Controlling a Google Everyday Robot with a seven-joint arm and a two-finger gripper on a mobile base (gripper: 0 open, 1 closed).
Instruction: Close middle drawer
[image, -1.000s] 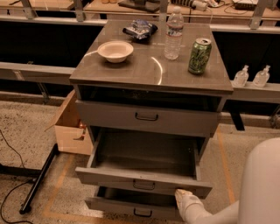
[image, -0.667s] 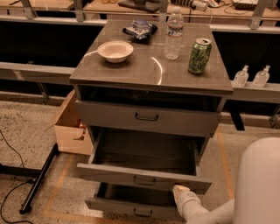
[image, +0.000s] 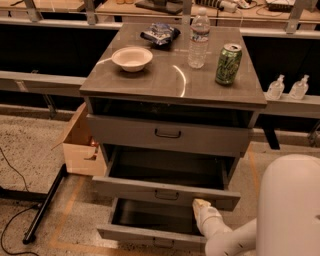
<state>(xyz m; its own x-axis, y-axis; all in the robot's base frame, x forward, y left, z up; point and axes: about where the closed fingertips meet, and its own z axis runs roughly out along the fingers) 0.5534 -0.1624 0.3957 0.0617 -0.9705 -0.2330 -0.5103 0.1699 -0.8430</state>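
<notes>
The grey cabinet has three drawers. The middle drawer (image: 165, 192) is pulled out and empty, with a small dark bar handle (image: 165, 195) at its front centre. My gripper (image: 202, 207) is a white tip at the end of my white arm, coming up from the lower right. It sits at the lower edge of the middle drawer's front panel, right of the handle. The top drawer (image: 167, 134) is nearly closed. The bottom drawer (image: 150, 235) is also pulled out.
On the cabinet top (image: 170, 82) stand a white bowl (image: 132, 58), a water bottle (image: 199, 39), a green can (image: 228, 63) and a snack bag (image: 160, 34). A cardboard box (image: 80, 145) sits on the floor at left. A black stand leg (image: 45, 205) lies nearby.
My gripper has moved slightly forward, with the middle drawer's front. The drawer is now less far out.
</notes>
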